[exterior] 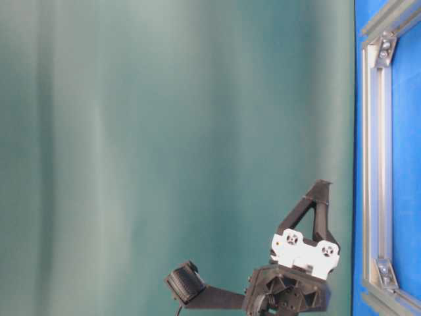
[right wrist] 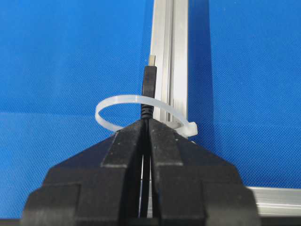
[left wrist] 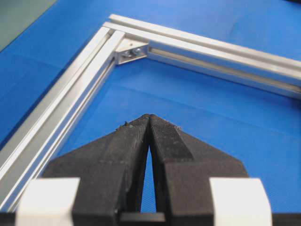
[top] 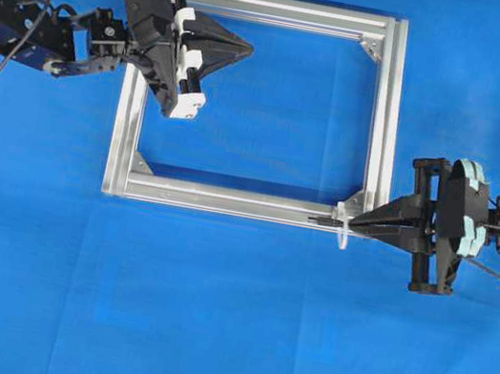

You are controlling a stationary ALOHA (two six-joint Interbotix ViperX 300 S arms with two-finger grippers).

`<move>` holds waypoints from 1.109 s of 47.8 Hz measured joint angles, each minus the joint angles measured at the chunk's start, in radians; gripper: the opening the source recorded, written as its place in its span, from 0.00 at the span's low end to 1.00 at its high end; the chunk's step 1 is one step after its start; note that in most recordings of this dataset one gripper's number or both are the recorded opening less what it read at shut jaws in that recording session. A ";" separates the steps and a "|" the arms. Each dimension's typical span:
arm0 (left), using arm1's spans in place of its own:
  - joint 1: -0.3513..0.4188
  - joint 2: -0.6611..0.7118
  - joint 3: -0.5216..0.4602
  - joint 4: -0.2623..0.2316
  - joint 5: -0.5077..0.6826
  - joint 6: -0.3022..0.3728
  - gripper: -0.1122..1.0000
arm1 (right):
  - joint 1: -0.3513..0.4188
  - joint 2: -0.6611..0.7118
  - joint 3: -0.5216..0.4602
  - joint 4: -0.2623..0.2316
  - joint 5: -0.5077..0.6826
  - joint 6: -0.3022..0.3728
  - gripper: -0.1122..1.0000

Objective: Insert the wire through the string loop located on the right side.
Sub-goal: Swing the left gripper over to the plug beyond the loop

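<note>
The right end effector [right wrist: 146, 123] is clamped on the wire [right wrist: 149, 82] just behind its plug — plug poking through the string loop [right wrist: 136, 109] to thread it; the left end effector [left wrist: 149, 120] is closed on nothing.

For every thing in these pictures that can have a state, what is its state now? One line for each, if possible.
wire: held by its end in the right gripper, plug passed through the string loop.
string loop: fixed on the frame, standing open around the plug.
right gripper: jaws shut on the wire.
left gripper: jaws shut, holding nothing, above the frame's inside.
frame: lying flat on the blue cloth.
</note>
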 measured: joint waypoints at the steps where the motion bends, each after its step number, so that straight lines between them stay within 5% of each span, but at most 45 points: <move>1: -0.002 0.000 0.000 0.000 0.000 0.000 0.10 | 0.000 0.000 0.000 0.002 -0.002 0.000 0.07; 11: -0.055 -0.002 0.017 0.000 0.000 -0.003 0.10 | 0.000 -0.002 0.000 0.000 -0.002 -0.002 0.07; 34: -0.400 -0.026 0.063 0.000 0.000 -0.008 0.10 | -0.002 0.000 0.000 0.000 -0.003 -0.002 0.07; 53: -0.417 -0.026 0.048 0.000 0.000 -0.008 0.10 | 0.000 0.000 0.000 0.000 -0.002 -0.002 0.07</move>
